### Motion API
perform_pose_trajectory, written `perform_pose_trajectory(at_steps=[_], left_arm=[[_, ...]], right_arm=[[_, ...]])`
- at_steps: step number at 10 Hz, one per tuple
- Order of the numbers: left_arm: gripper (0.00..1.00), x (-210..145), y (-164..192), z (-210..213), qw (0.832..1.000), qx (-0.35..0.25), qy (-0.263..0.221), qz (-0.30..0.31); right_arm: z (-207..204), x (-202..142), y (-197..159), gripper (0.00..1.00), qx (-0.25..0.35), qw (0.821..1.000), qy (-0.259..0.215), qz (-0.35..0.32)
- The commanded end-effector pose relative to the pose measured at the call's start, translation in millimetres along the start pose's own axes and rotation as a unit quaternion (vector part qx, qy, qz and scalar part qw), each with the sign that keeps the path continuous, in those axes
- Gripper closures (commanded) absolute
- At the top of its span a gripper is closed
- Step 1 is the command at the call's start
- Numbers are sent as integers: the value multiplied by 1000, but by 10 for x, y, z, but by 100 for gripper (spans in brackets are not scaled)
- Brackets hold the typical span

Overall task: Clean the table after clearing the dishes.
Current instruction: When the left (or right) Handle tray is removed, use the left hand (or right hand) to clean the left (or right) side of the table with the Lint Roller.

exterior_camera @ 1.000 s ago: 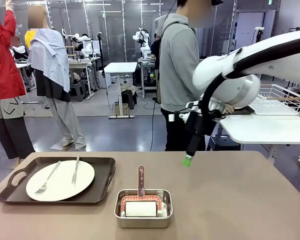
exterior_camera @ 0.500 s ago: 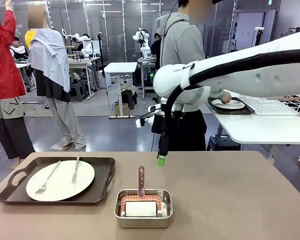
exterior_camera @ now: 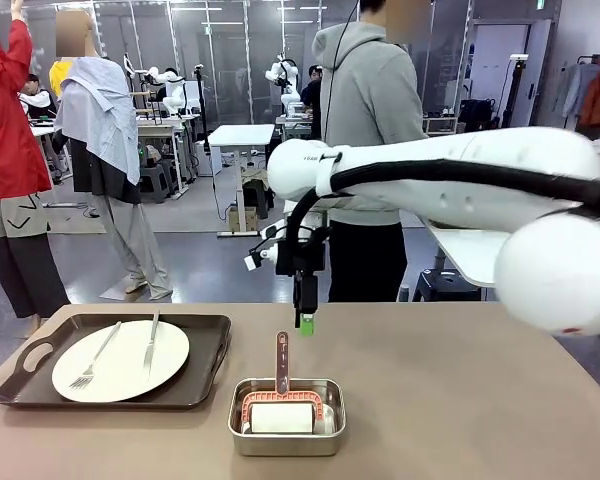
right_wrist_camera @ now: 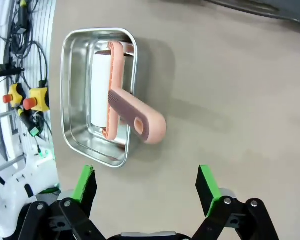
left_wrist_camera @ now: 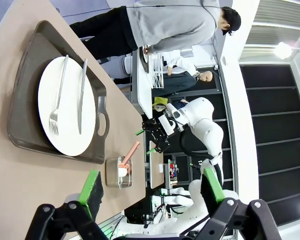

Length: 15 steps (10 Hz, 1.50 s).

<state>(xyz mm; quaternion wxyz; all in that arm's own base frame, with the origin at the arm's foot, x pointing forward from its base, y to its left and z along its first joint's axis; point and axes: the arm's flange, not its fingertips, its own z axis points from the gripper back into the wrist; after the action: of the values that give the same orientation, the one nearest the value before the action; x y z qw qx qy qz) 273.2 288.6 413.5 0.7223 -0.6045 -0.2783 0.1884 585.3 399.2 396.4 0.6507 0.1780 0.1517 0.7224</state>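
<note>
On the left of the brown table (exterior_camera: 460, 400) lies a dark handled tray (exterior_camera: 205, 372). It carries a white plate (exterior_camera: 120, 362) with a fork (exterior_camera: 93, 360) and a knife (exterior_camera: 151, 342). My right gripper (exterior_camera: 305, 318) points down, open and holding nothing, just beyond the pink handle of a roller (exterior_camera: 282, 362) that rests in a steel pan (exterior_camera: 286, 440). In the right wrist view the roller (right_wrist_camera: 137, 122) and the pan (right_wrist_camera: 72, 100) lie ahead of the open right gripper (right_wrist_camera: 146, 182). The left gripper (left_wrist_camera: 151, 187) is open, held high and pointing nearly sideways, not over the tray (left_wrist_camera: 25, 125).
A person in a grey hoodie (exterior_camera: 370, 150) stands at the far side of the table. A smaller white table (exterior_camera: 470, 250) stands behind my right arm. The brown top to the right of the pan is bare.
My right arm has swung left across the table, bringing its open gripper from a little right of the middle to just above the roller's handle. The tray, plate and pan have not moved.
</note>
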Motion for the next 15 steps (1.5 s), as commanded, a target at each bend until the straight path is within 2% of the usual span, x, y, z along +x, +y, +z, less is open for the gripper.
perform_pose_trajectory(at_steps=[1, 7, 10, 12, 13, 14, 15], left_arm=[[0, -3, 6, 52, 1000, -5, 6, -8], [0, -3, 6, 52, 1000, -5, 6, -8], [0, -3, 6, 52, 1000, -5, 6, -8], [0, -3, 6, 52, 1000, -5, 6, -8], [0, -3, 6, 52, 1000, -5, 6, -8], [0, -3, 6, 52, 1000, -5, 6, -8], [0, -3, 6, 52, 1000, -5, 6, -8]], right_arm=[[123, 272, -272, 0, 19, 999, 25, -6], [-207, 465, -343, 0, 75, 997, 18, -22], [-223, 559, -375, 0, 87, 995, 22, -36], [-279, 580, -371, 0, 123, 991, 23, -53], [-275, 582, -355, 32, 126, 990, 21, -58], [-290, 589, -351, 58, 130, 989, 23, -61], [-305, 606, -346, 91, 136, 989, 16, -61]])
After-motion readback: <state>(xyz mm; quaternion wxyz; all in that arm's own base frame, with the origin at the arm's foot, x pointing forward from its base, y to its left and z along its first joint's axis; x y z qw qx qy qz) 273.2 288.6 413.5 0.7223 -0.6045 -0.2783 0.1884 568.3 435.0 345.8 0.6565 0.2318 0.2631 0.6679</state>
